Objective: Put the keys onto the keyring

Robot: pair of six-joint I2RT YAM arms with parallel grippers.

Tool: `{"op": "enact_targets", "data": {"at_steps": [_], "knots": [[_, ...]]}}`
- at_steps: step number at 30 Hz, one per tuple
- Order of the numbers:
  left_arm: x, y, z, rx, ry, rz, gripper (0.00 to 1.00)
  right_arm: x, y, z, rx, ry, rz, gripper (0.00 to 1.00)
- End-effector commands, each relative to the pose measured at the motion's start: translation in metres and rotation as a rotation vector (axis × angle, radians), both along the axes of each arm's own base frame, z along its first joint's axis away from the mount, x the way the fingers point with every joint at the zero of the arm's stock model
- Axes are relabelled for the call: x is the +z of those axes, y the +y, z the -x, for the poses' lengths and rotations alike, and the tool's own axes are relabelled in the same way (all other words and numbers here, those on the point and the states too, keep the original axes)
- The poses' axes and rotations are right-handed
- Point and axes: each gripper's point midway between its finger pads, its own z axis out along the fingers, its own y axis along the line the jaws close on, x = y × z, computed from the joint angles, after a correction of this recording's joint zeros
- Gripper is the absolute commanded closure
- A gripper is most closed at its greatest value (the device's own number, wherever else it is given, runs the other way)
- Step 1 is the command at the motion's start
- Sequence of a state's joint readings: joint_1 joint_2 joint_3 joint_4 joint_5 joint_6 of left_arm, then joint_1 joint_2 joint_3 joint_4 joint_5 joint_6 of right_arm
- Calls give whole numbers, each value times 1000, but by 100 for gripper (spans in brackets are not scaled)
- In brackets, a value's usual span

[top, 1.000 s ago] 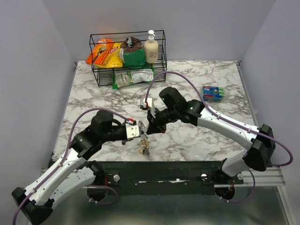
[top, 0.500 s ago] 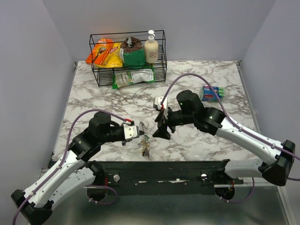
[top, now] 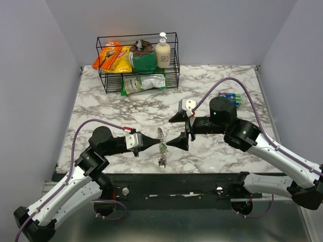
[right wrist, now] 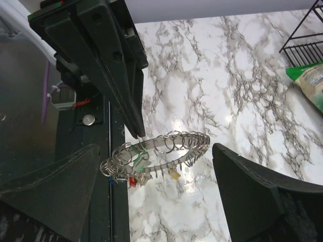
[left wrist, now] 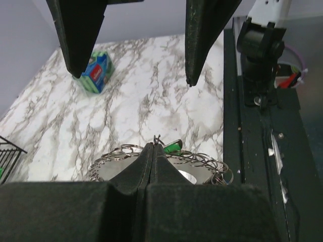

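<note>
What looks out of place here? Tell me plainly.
Only the green-and-white snack packet, sticking out of the black wire basket onto the marble table. The notched grey metal keyring is held on edge by the left gripper.

My table point(top: 111, 108) is white marble with grey veins, boxed by 3 plain pale walls point(top: 227, 30); a black rail point(top: 192, 181), perhaps metal, edges its near side.

the table point(top: 101, 108) is white marble with grey veins. the keyring point(right wrist: 174, 142) is silver-grey, and its keys point(right wrist: 133, 179) have green, red and yellow heads. the left gripper point(top: 153, 141) and right gripper point(top: 170, 132) are black. upper left, a black wire basket point(top: 102, 75) holds orange-yellow snack bags point(top: 112, 58).
</note>
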State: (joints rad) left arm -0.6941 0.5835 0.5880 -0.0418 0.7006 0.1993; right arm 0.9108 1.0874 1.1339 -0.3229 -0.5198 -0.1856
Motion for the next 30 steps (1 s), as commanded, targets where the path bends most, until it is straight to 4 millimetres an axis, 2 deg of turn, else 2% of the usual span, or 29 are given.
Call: {"op": "enact_targets", "data": {"at_steps": [1,4,5,7,10,19,30], "knots": [[57,-5,18,-83,-89,231,100,29,1,17,81,-23,-84,1],[65,-5,19,-93,-101,259,100,37,1,26,121,-23,-103,7],[67,-5,21,-98,-78,267,100,40,0,28,131,-24,-110,15],[70,-5,21,-100,-85,277,100,42,1,33,161,-17,-115,22],[77,-5,24,-116,-95,294,100,39,4,38,197,4,-111,23],[87,-6,26,-131,-104,310,100,34,6,39,212,28,-103,43],[96,-2,31,-137,-102,340,100,27,10,41,231,68,-91,55]]}}
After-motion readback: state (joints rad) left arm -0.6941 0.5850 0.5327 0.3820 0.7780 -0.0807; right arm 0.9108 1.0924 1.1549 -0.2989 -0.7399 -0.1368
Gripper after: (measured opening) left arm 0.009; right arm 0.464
